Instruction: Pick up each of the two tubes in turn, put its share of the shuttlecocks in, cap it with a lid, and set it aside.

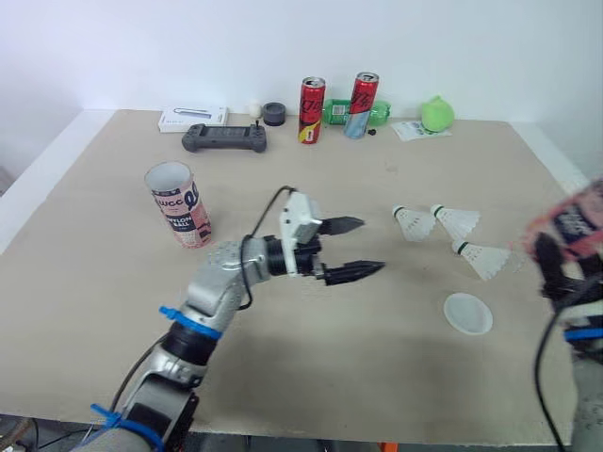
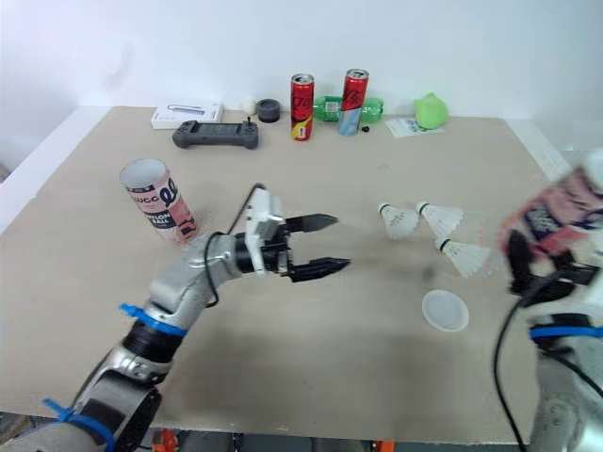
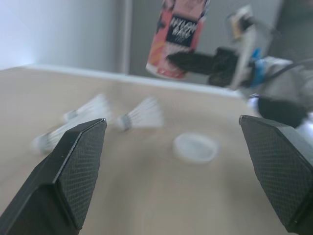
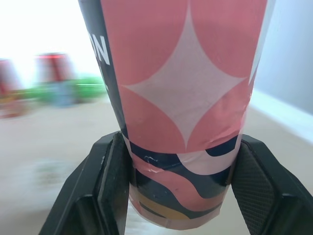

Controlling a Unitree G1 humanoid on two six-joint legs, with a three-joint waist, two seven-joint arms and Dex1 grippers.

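Over the beige bench (image 1: 311,377) the fingers of our right gripper (image 4: 182,142) clamp one pink tube (image 4: 186,88) aloft at the right edge, our left gripper (image 1: 372,246) gapes wide and empty, and three shuttlecocks (image 1: 457,221), one lid (image 1: 468,313) and the other tube (image 1: 179,205) wait below, so we judge only that other tube's filling and capping still ahead.

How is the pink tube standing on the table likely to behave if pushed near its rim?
The standing tube is tall on a narrow base, so it would probably tip rather than slide. Its round wall suggests it would then roll. Its open top hints it is light.
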